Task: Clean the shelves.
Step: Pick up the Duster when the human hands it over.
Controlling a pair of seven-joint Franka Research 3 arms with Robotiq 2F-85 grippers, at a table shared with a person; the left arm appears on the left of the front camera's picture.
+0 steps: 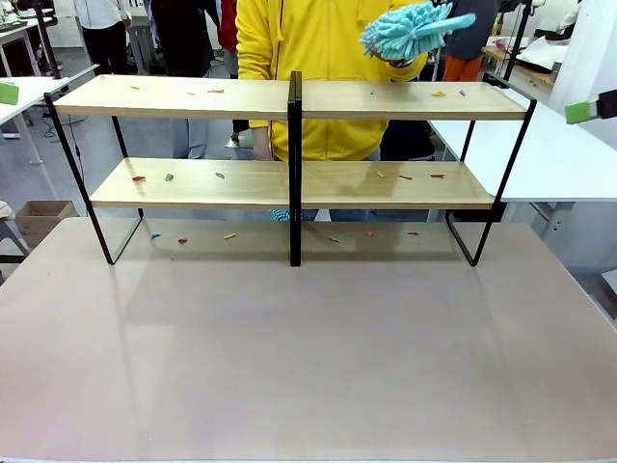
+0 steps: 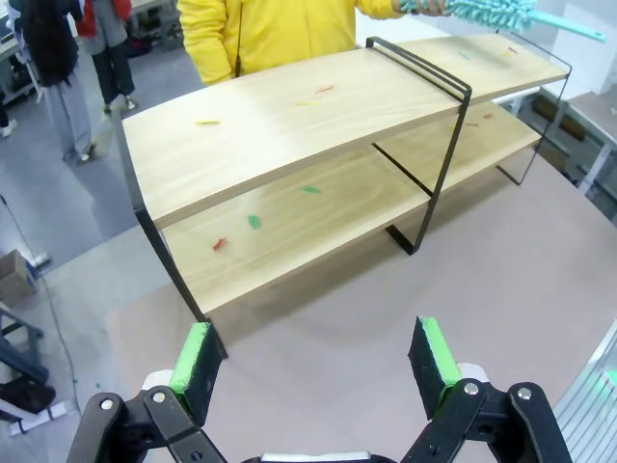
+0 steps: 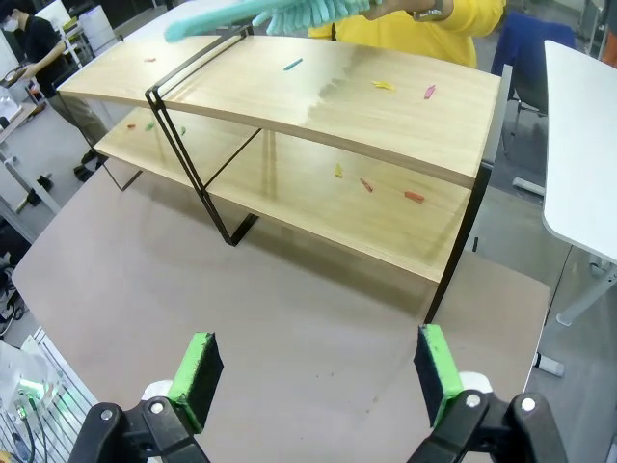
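Nearest, the left tool [image 2: 314, 340] hangs above the bare tabletop [image 1: 289, 347] with its green pads spread wide and nothing between them. The right tool [image 3: 313, 347] is the same: wide apart, empty, above the tabletop on its own side. Neither touches anything.

Beyond them the shelves [image 1: 295, 145] stand across the far part of the tabletop, from one side almost to the other. Small coloured scraps [image 1: 139, 178] dot the lower board [image 1: 241, 183], and more lie on the upper board [image 1: 174, 96]. A few sit on the tabletop under the frame as well.

At the far side a person [image 1: 318, 48] in a yellow top holds a fluffy turquoise duster [image 1: 410, 31] above the right half of the upper board. It looks clear of the wood, though that is hard to tell.

By the look of it the cleaning has barely begun. Both boards carry scraps on both sides of the centre post, so nearly all the sweeping is left.
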